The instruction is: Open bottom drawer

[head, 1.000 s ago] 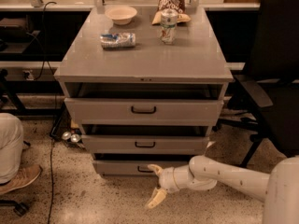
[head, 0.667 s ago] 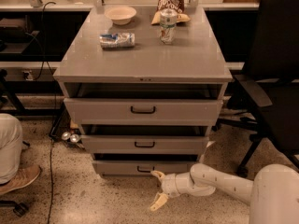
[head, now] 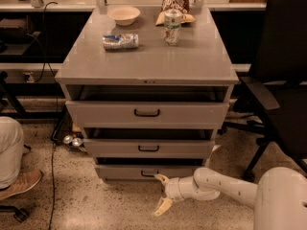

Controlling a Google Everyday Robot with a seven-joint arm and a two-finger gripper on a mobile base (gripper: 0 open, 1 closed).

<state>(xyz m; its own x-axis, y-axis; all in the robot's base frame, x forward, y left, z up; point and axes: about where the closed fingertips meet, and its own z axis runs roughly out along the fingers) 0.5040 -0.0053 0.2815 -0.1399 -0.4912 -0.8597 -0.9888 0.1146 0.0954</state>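
now | gripper wide, at bottom drawer front's lower edge | bare floor beneath

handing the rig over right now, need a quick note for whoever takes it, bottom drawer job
Gripper: open, low down, just right of and below the handle of the bottom drawer. Its upper finger is close to the handle; contact unclear.
Drawer: out only a little, with a dark gap above its front.
Done: approach to the handle.
Left: take the handle and pull the drawer out.
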